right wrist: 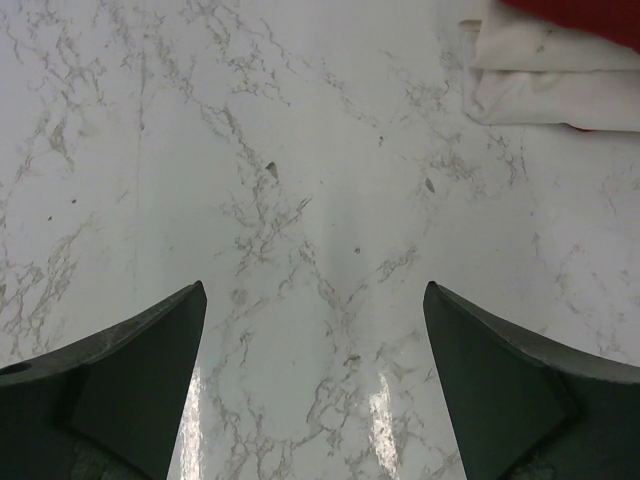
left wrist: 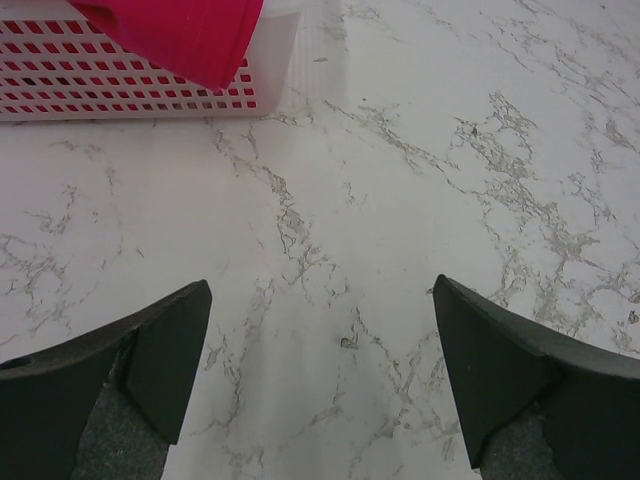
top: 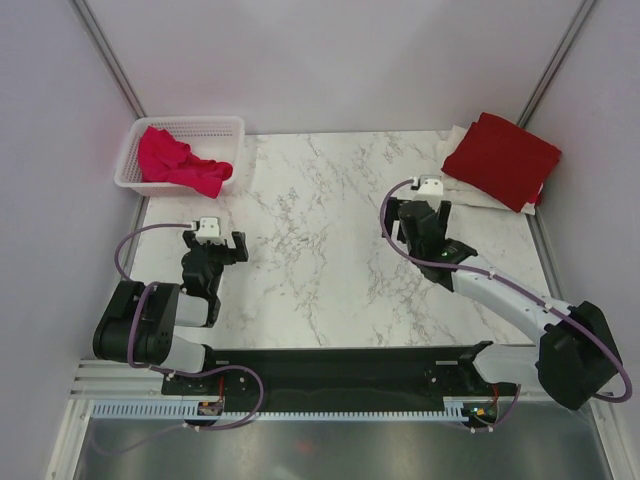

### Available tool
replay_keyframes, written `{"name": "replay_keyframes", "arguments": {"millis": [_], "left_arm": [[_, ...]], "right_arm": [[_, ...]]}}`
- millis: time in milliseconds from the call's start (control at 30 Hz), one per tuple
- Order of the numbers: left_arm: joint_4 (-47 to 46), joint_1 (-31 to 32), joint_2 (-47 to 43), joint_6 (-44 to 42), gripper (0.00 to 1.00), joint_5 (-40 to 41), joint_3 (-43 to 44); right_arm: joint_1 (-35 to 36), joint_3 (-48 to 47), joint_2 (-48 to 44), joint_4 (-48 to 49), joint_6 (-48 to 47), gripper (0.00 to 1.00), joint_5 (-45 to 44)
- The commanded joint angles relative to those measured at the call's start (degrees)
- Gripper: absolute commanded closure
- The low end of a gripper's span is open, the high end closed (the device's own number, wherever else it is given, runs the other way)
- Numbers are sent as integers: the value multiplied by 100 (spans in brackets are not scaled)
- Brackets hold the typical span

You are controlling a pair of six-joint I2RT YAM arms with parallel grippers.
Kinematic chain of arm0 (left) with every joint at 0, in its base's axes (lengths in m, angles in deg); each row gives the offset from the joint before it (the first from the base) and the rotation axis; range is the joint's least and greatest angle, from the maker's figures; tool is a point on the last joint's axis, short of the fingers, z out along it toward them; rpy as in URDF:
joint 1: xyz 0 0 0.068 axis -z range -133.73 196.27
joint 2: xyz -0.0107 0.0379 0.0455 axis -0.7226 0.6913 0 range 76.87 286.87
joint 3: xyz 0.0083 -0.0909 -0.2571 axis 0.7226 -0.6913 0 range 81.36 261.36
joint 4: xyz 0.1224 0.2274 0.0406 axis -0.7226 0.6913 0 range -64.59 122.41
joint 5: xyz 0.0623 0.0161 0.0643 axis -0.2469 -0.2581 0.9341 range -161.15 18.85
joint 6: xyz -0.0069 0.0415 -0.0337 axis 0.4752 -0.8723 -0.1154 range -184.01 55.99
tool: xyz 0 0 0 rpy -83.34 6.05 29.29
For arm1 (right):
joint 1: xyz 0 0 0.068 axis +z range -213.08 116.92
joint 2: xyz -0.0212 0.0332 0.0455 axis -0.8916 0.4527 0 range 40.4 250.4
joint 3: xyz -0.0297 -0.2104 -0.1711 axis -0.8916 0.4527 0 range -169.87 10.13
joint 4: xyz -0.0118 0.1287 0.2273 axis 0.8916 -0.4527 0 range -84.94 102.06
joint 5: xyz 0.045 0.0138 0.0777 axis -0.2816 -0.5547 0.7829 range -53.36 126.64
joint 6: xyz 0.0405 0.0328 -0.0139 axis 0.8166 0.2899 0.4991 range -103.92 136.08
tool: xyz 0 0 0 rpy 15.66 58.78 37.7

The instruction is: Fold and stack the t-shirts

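A crumpled bright pink t-shirt (top: 180,163) lies in the white mesh basket (top: 229,125) at the back left; one corner of it (left wrist: 190,35) hangs over the basket's side. At the back right a folded dark red t-shirt (top: 502,159) rests on folded cream-white cloth (top: 468,188), whose edge (right wrist: 545,85) shows in the right wrist view. My left gripper (top: 214,247) is open over bare marble, a short way in front of the basket. My right gripper (top: 420,218) is open too, just in front and left of the stack, holding nothing.
The marble tabletop (top: 320,250) spans the space between the arms. Grey walls close in on the left, right and back. The basket wall (left wrist: 130,85) stands ahead of the left fingers (left wrist: 170,355).
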Motion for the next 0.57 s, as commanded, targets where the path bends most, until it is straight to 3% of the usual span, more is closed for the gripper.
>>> {"name": "replay_keyframes", "arguments": {"millis": [0, 133, 533], "left_arm": [[-499, -14, -69, -130, 0, 195, -12], [-507, -14, -69, -130, 0, 213, -12], [-516, -23, -61, -130, 0, 222, -21]], "right_arm": [[-465, -173, -99, 73, 292, 2, 667], [-492, -6, -205, 275, 600, 2, 1371], [-500, 373, -969, 337, 380, 2, 1426]]}}
